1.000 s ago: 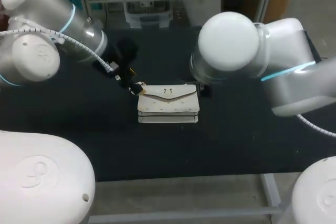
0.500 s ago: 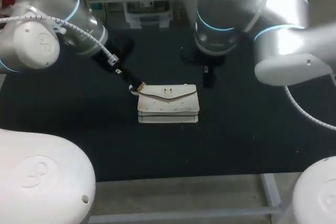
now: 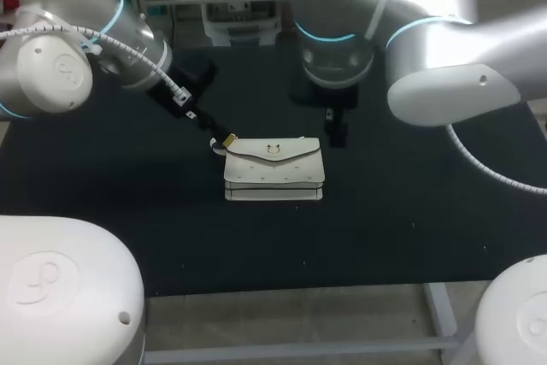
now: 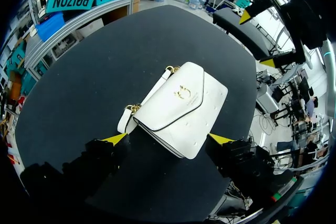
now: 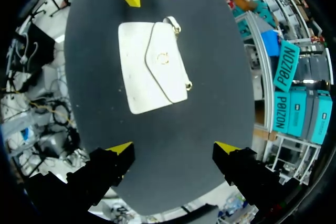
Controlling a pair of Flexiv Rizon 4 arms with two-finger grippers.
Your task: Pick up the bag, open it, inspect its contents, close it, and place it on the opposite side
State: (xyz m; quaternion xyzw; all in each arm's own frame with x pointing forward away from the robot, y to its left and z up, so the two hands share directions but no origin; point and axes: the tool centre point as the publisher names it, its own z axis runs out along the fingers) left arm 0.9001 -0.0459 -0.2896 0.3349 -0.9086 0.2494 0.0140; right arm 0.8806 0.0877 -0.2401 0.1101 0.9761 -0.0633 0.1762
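The white leather flap bag with a gold clasp (image 3: 273, 168) lies flat in the middle of the black table (image 3: 128, 211), its long axis running side to side. My left hand (image 4: 168, 139) is the nearer one, its fingers spread at the bag's left end. My right hand (image 5: 173, 147), also spread, hangs well apart behind it.

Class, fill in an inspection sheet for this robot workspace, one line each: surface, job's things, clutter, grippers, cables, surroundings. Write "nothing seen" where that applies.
Surface: black table top, flat.
Job's things: white bag lies flat near the middle, flap shut, gold clasp showing.
Clutter: nothing seen.
Grippers: left gripper open, at the bag's strap end; right gripper open, holding nothing, apart from the bag.
Cables: left arm's coiled cable runs along that arm; right arm's cable hangs off that arm.
Surroundings: nothing seen reaching over the table.
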